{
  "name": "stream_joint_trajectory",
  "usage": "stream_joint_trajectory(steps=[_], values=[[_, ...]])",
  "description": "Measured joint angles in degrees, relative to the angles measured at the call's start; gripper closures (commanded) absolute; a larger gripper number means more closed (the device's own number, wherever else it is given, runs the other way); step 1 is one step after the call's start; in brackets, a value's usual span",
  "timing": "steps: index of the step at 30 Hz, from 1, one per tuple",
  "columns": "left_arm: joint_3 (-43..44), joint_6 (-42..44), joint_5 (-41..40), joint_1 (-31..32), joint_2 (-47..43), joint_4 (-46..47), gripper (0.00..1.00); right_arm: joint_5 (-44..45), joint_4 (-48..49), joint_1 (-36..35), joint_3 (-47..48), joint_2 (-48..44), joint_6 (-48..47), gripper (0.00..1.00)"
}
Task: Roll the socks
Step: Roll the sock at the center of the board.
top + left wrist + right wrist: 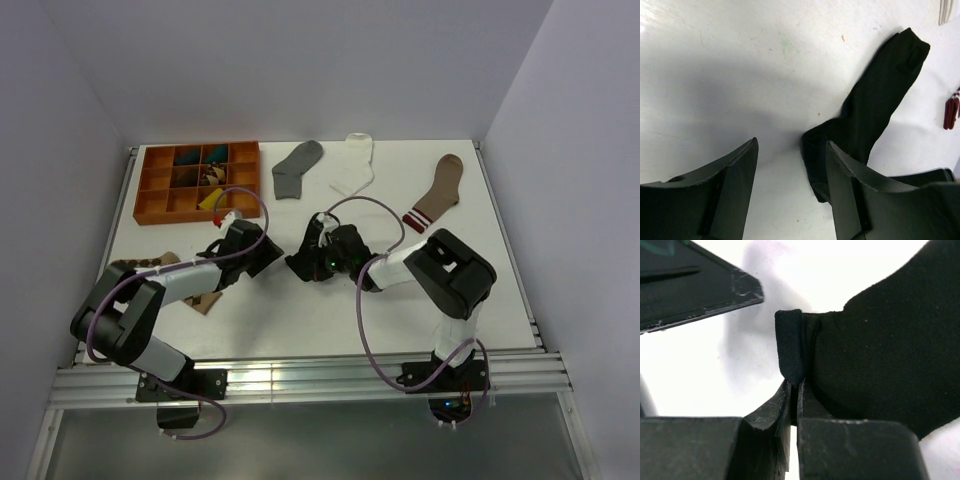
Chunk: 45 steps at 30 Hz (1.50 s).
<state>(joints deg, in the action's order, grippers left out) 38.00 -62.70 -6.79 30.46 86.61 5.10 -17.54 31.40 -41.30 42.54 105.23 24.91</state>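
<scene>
Where the two arms meet near the middle of the white table (500, 300), the black sock (875, 105) lies flat on the surface. One end of it stretches away from the left wrist camera. The left arm (150, 300) reaches in from the near left corner and the right arm (440, 270) from the near right, their wrists close together.

At the far left stands an orange compartment tray (143, 212) with a few small items inside. Along the far edge lie the grey sock (297, 167) and, just beside it, the white sock (355, 165). A brown sock (437, 192) with a striped cuff lies further right. A diamond-patterned sock (150, 262) lies partly under the left arm.

The left gripper (791, 145) has its jaws apart over bare table, holding nothing; the black sock's near end sits partly behind one finger. The right gripper (795, 390) is clamped on a small folded edge of the black sock, and the fold stands up just beyond the fingertips.
</scene>
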Motion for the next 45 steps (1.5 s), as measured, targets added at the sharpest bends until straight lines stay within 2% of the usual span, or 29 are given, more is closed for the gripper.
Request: stream_joint_trajectory(steps=[9, 18, 39, 45], values=[[-2.4, -0.2, 2.9, 1.0, 0.1, 5.5, 0.42, -13.1, 16.0, 6.9, -7.4, 3.7, 15.9, 1.00], [-1.7, -1.1, 4.4, 3.4, 5.1, 10.8, 0.45, -19.4, 31.9, 10.2, -10.5, 10.8, 29.6, 1.00], [1.4, -1.5, 5.5, 5.8, 9.8, 13.1, 0.54, -19.3, 33.5, 10.6, -11.1, 11.4, 34.2, 0.98], [1.9, -1.4, 5.4, 6.2, 9.9, 11.4, 0.64, -18.9, 33.5, 10.6, -11.1, 11.4, 34.2, 0.98]])
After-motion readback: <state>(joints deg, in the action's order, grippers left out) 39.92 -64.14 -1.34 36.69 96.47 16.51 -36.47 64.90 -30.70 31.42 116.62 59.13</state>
